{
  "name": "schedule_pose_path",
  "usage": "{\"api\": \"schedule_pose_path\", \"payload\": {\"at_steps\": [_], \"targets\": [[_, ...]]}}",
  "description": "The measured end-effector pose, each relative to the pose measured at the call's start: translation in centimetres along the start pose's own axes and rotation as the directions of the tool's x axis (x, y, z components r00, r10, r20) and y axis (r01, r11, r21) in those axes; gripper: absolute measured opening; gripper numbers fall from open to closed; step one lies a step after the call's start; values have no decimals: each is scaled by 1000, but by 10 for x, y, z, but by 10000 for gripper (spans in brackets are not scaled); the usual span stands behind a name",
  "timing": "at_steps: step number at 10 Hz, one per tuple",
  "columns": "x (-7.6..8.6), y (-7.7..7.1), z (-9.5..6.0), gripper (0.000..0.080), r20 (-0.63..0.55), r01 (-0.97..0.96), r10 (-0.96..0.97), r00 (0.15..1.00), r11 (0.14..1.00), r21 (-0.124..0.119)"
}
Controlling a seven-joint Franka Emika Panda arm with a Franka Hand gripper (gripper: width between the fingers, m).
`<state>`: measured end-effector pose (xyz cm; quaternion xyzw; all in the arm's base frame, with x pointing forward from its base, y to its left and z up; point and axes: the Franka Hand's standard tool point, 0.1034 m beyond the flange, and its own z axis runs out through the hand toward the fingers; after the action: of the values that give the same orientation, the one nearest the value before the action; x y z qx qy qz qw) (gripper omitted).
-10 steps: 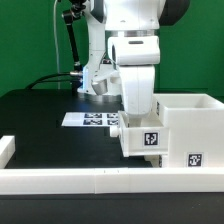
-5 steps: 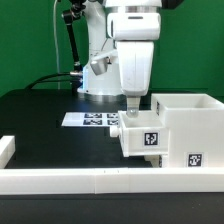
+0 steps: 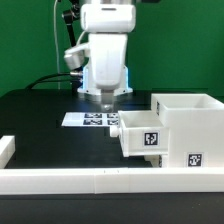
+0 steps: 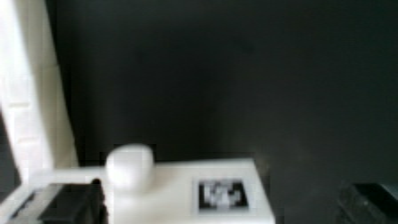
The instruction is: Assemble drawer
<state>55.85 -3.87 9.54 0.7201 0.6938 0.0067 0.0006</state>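
The white drawer case (image 3: 186, 128) stands at the exterior view's right. The inner drawer box (image 3: 141, 137), with a tag on its front, sticks out of the case toward the exterior view's left. My gripper (image 3: 106, 98) hangs above the table, left of the drawer and clear of it. In the wrist view its dark fingers (image 4: 61, 204) stand wide apart with nothing gripped between them. The blurred wrist view shows a white tagged face (image 4: 221, 191) and a round white knob (image 4: 128, 166) below the gripper (image 4: 217, 206).
The marker board (image 3: 84, 119) lies on the black table behind the gripper. A low white rail (image 3: 100, 181) runs along the front, with a short piece (image 3: 6, 149) at the exterior view's left. It also shows in the wrist view (image 4: 25, 90).
The gripper has risen off the drawer and moved toward the exterior view's left, ending above the table in front of the marker board. The drawer stays where it was.
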Motion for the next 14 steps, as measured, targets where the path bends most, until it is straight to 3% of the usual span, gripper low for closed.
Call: {"api": "schedule_pose_path", "payload": {"at_steps": [3, 5, 6, 7, 8, 12, 14], "targets": [[-14, 15, 11, 649, -11, 22, -22, 1000, 1000, 1], [-14, 35, 17, 649, -19, 15, -15, 1000, 1000, -4], [-9, 37, 20, 649, -25, 10, -11, 1000, 1000, -15], [-2, 34, 24, 649, -32, 14, -15, 999, 1000, -23], [2, 29, 28, 649, -36, 20, -21, 999, 1000, -15], [1, 29, 29, 649, -36, 19, -19, 999, 1000, -13], [17, 31, 34, 649, -50, 31, -31, 998, 1000, -7]]}}
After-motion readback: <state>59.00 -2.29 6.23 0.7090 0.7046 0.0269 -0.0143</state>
